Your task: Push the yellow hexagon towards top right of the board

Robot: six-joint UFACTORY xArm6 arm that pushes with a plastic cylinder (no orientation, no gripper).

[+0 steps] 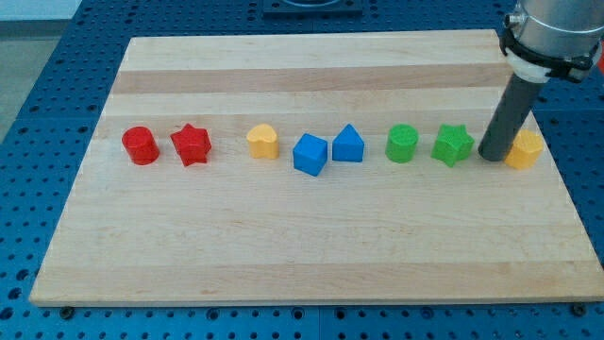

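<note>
**Tip on yellow hexagon's left side, push direction looked off**

Landmark for everything below: the yellow hexagon (525, 149).

- Surface (311, 255): pale wooden board on a blue perforated bench (57, 57). Hexagon sat near its right edge, about mid-height, so the top right corner was up and only slightly left of it.
- Rod (512, 109): dark, came down from the view's top right. No jaws on this rig, nothing to report as wide, narrow or holding. My tip (493, 157) was just left of the hexagon, touching or nearly so; couldn't tell which.
- Row of blocks running left from the hexagon: green star (453, 144) right beside the tip on its far side, then green cylinder (402, 144), blue block with a peaked top (347, 144), blue cube (310, 154), a rounded yellow block (262, 142), red star (191, 144), red cylinder (140, 145) furthest.

Risks, my read:
- Contact was on the left face. A straight push from there would drive the hexagon right, towards the near edge, not up. Could go off the surface before it gained any height.
- Better contact is probably below. Getting there means swinging round in the gap by the green star, which was tight; the tip could clip the star.
- Off-centre contact on a hexagon face would likely spin it and let it slip off the tip.
</note>
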